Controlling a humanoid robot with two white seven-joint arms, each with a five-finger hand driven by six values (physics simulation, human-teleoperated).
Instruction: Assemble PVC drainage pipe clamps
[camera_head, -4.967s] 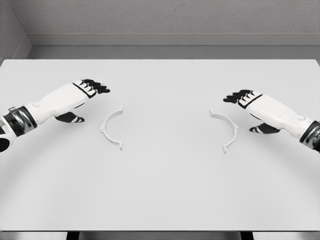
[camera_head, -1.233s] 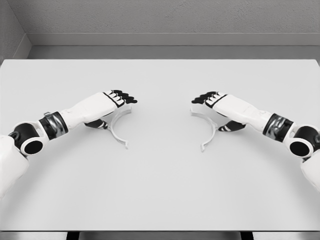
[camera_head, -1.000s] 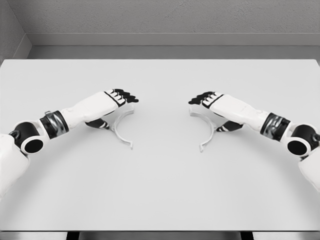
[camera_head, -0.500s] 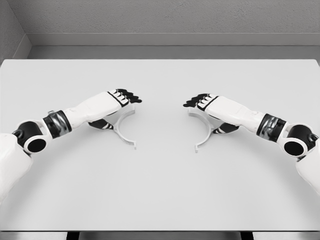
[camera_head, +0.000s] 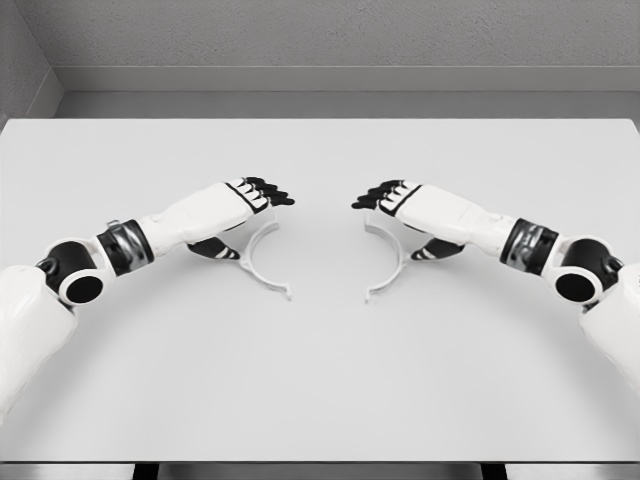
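Observation:
Two white half-ring clamp pieces lie on the white table (camera_head: 320, 390), their open sides facing each other. My left hand (camera_head: 254, 203) reaches in from the left and grips the upper end of the left clamp half (camera_head: 260, 275), fingers over it and thumb (camera_head: 214, 250) behind the arc. Mirroring it, my right hand (camera_head: 388, 203) holds the upper end of the right clamp half (camera_head: 393, 264), thumb (camera_head: 432, 252) behind. The lower tips of the two halves are about a hand's width apart near the table's middle.
A grey wall and ledge (camera_head: 320, 80) run along the table's far edge. Nothing else stands on the table besides the two pieces.
Both hands have moved inward toward the table's middle, taking their clamp halves along. The gap between the two halves has shrunk.

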